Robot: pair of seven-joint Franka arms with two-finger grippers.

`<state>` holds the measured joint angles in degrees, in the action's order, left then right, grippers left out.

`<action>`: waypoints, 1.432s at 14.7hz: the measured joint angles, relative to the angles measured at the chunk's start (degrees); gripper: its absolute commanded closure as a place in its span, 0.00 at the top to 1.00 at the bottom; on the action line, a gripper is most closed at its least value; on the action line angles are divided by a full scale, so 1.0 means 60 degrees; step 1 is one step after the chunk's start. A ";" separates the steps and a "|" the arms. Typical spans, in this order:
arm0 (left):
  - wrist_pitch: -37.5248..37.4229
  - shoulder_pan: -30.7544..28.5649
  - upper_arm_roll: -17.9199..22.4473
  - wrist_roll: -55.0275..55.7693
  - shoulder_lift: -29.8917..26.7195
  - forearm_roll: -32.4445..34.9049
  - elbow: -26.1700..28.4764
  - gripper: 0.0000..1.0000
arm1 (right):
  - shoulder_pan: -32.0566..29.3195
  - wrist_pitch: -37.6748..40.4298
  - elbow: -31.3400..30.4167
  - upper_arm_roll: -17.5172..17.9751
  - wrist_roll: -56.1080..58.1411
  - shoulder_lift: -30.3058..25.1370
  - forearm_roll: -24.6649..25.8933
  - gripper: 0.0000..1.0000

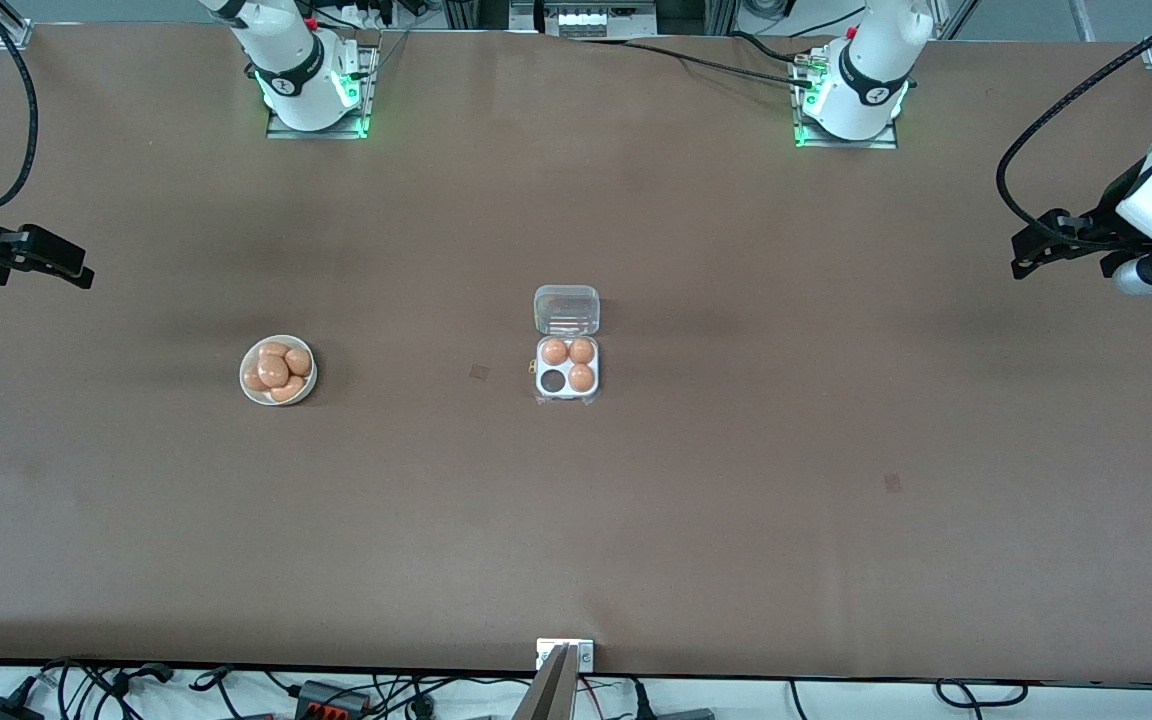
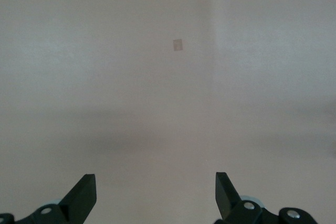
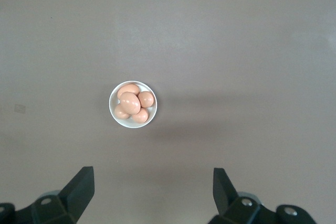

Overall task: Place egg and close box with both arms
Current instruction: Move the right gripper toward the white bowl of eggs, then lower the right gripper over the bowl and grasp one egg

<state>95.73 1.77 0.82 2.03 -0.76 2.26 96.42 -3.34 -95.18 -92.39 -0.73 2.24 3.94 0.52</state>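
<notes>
The box [image 1: 567, 366] sits at the table's middle, its clear lid [image 1: 566, 309] hinged open and lying flat. Three orange-brown eggs fill three cells; one cell [image 1: 553, 381] is empty and dark. Several more eggs [image 1: 277, 370] lie in a round white bowl [image 1: 249, 386] toward the right arm's end; the bowl also shows in the right wrist view [image 3: 115, 113]. My right gripper [image 1: 76, 272] is open and empty, high over the right arm's end of the table; its own view shows it too [image 3: 153, 187]. My left gripper [image 1: 1026, 258] is open and empty over the left arm's end, and it shows in its own view [image 2: 156, 190].
Two small dark patches mark the brown table, one beside the box [image 1: 479, 372] and one nearer the front camera [image 1: 892, 483]. A metal bracket [image 1: 564, 655] sits at the table's front edge. Cables lie along that edge.
</notes>
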 measured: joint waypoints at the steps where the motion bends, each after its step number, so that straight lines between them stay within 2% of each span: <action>1: 0.0000 0.0000 0.0000 0.0000 0.0000 0.0000 0.0000 1.00 | 0.0001 0.0000 -0.0013 0.0002 0.0000 -0.0002 0.0000 1.00; 12: -0.0001 0.0000 0.0000 0.0000 0.0000 0.0000 0.0000 1.00 | 0.0003 -0.0353 -0.0104 0.0008 0.0000 0.0173 0.0001 1.00; 16: -0.0001 0.0000 0.0000 0.0000 0.0001 0.0000 0.0000 1.00 | 0.0192 -0.0742 -0.0173 0.0081 0.0000 0.0995 0.0003 1.00; 21: -0.0009 0.0000 0.0000 0.0000 0.0005 0.0000 -0.0001 1.00 | 0.0652 -0.2026 -0.0287 0.0109 -0.0083 0.2822 0.0000 1.00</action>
<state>95.67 1.77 0.82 2.03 -0.73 2.26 96.41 0.57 -107.33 -94.11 -0.08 1.75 20.87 0.52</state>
